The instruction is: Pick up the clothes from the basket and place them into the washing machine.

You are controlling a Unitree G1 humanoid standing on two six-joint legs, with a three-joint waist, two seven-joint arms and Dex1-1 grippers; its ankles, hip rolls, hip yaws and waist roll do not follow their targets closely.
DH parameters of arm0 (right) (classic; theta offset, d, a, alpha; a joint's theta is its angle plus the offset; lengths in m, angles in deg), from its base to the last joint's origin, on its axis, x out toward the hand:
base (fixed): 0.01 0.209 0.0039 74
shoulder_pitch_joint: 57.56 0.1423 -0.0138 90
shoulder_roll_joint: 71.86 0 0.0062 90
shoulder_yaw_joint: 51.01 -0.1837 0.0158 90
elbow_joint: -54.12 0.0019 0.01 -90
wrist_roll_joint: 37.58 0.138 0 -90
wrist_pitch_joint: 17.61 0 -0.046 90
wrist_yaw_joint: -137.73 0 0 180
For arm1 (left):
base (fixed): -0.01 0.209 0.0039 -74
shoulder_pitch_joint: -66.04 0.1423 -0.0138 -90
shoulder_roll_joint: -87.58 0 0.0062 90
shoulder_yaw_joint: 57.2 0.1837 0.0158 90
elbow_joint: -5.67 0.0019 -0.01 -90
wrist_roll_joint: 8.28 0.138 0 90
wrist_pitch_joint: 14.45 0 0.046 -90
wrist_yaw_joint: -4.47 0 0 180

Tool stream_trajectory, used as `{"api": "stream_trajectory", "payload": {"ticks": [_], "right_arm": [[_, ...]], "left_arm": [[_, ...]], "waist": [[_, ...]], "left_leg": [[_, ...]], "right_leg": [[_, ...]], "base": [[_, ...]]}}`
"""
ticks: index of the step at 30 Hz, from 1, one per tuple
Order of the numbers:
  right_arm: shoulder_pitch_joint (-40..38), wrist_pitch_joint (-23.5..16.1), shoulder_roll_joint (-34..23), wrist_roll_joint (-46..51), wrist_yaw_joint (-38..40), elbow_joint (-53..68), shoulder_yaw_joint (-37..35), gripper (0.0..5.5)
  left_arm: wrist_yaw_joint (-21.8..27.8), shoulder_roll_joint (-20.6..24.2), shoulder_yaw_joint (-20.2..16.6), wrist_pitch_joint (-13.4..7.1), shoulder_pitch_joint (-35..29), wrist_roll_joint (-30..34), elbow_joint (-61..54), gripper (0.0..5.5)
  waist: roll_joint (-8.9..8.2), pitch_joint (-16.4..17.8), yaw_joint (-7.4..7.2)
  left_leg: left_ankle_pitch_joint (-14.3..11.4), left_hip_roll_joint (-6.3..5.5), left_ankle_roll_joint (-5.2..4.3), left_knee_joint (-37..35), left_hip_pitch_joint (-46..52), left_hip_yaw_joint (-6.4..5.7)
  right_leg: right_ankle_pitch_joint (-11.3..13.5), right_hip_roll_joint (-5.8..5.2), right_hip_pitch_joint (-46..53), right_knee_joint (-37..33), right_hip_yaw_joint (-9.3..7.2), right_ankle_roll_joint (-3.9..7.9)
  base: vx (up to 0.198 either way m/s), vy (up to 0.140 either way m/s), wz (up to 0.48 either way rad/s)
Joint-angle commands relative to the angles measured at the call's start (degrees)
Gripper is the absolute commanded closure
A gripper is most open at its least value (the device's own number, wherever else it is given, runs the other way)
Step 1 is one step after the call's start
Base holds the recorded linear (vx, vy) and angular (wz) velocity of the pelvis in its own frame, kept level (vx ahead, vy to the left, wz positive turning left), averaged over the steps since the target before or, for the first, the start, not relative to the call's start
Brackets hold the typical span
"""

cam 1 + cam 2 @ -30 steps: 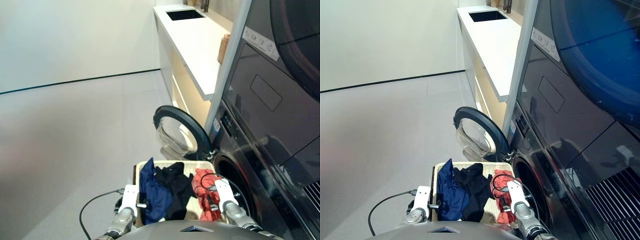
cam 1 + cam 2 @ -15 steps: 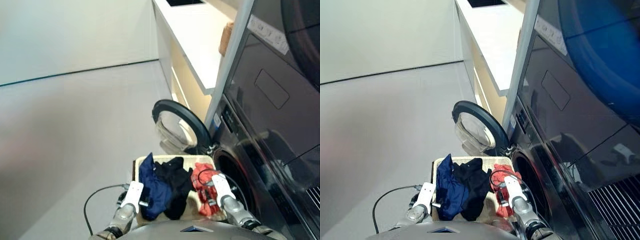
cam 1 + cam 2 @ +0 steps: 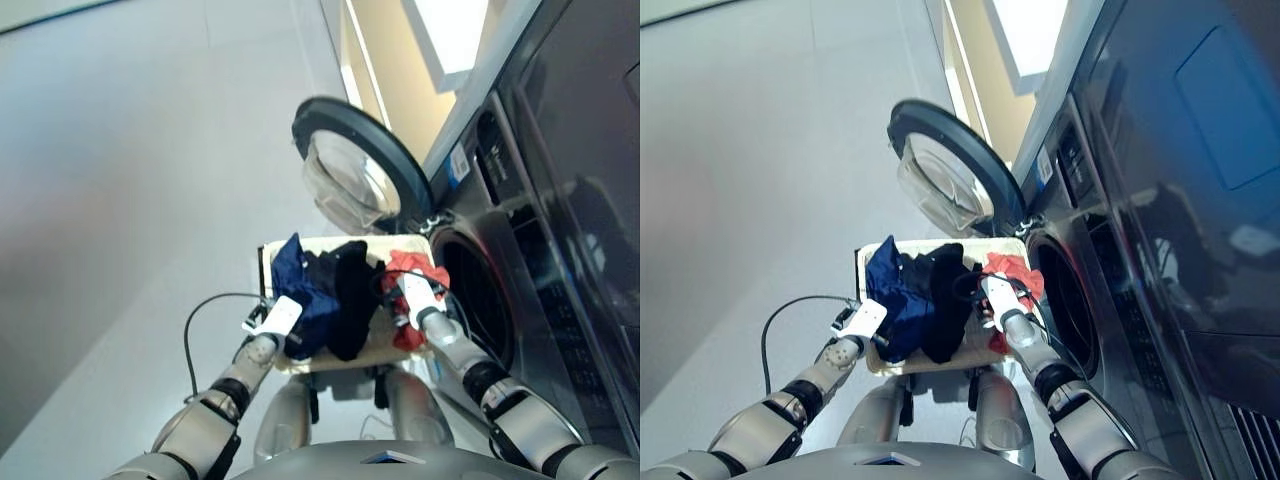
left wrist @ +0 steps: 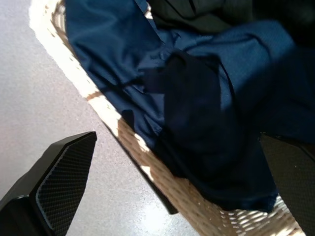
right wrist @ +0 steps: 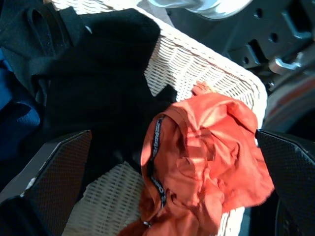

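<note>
Lying in the basket (image 3: 268, 262) are all three garments: the navy blue garment (image 3: 300, 285) at the left edge, spilling over the rim, the black garment (image 3: 350, 290) in the middle, the red-orange garment (image 5: 206, 162) against the right wall nearest the washing machine (image 3: 500, 300). Its porthole door (image 3: 360, 170) stands swung open, the drum hole (image 3: 478, 300) exposed. Left gripper (image 4: 177, 191) hovers over the navy cloth, fingers spread wide, holding nothing. Right gripper (image 5: 172, 187) hangs above the red-orange garment, likewise spread and empty.

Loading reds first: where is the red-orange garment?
The red-orange garment lies at the basket's right end, nearest the washing machine, beside the black garment.
</note>
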Motion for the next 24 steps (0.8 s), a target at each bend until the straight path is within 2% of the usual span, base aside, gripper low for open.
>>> {"api": "stream_trajectory", "payload": {"ticks": [1, 7, 11, 15, 16, 22, 23, 24], "right_arm": [[2.82, -2.99, 1.86, -0.74, 1.23, 5.15, 1.8, 0.0], [8.36, -3.74, 1.85, 0.45, 2.68, 6.45, 2.89, 0.0], [12.02, -4.05, 2.13, 0.57, 4.02, 5.78, 2.99, 0.0], [13.85, -4.19, 2.12, 1.05, 4.77, 5.32, 2.85, 0.0], [14.26, -4.22, 2.04, 1.21, 4.93, 5.48, 2.87, 0.0], [16.95, -4.91, 2.27, 2.72, 5.39, 6.68, 2.2, 0.0], [17.6, -5.15, 2.53, 3.68, 5.45, 7.4, 1.73, 0.0], [17.62, -5.15, 2.76, 3.74, 5.31, 7.46, 1.88, 0.0]], "left_arm": [[-1.83, 1.46, -0.35, -0.46, -3.42, -0.66, 0.1, 0.0], [-3.12, 2.24, -0.21, -0.52, -8.45, -3.62, -0.06, 0.0], [-3.77, 1.85, 0.42, -0.2, -11.4, -5.33, 0.34, 0.0], [-4.09, 2.17, 0.85, -0.11, -12.99, -6.34, 0.09, 0.0], [-4.0, 2.23, 0.94, -0.03, -13.18, -6.62, -0.04, 0.0], [-4.83, 2.84, -1.09, -0.23, -14.37, -10.76, 0.08, 0.0], [-5.18, 2.86, -2.26, -0.15, -14.83, -12.82, 0.44, 0.78], [-5.14, 2.82, -2.6, -0.06, -15.03, -13.16, 0.74, 2.2]], "waist": [[-3.49, 1.81, -1.36], [-3.86, 3.93, -1.97], [-3.49, 4.55, -2.2], [-3.03, 4.42, -2.44], [-2.79, 4.51, -2.23], [-2.66, 4.67, -2.29], [-2.81, 4.7, -2.31], [-2.9, 4.72, -2.35]], "left_leg": [[-6.52, -2.47, 0.8, 7.15, -0.42, 1.18], [-7.03, -2.4, 0.66, 11.86, -9.37, 1.23], [-8.91, -2.73, 1.32, 17.63, -16.94, 1.01], [-9.68, -2.87, 1.71, 20.56, -21.25, 0.91], [-11.76, -2.56, 1.59, 21.88, -21.43, 0.55], [-12.78, -2.5, 2.39, 25.48, -27.51, 0.63], [-13.07, -2.53, 2.61, 26.45, -28.96, 0.67], [-13.25, -2.4, 2.64, 26.9, -29.37, 0.72]], "right_leg": [[0.33, -1.74, 3.2, -4.3, 1.86, 5.56], [0.72, -1.78, -5.13, -1.54, 2.44, 5.32], [-0.62, -1.63, -12.41, 3.56, 3.07, 4.85], [-1.06, -1.74, -16.33, 5.81, 3.46, 4.69], [-2.62, -1.33, -16.6, 7.0, 3.69, 4.91], [-2.82, -0.87, -22.52, 9.6, 4.5, 4.74], [-3.13, -0.74, -23.79, 10.24, 4.65, 4.64], [-3.2, -0.69, -24.27, 10.72, 4.67, 4.66]], "base": [[-0.075, 0.027, -0.032], [-0.067, 0.007, 0.01], [-0.013, 0.001, 0.009], [0.0, 0.0, 0.0], [0.055, 0.018, 0.002], [0.0, 0.0, 0.0], [0.0, 0.0, 0.0], [0.0, 0.0, 0.0]]}}
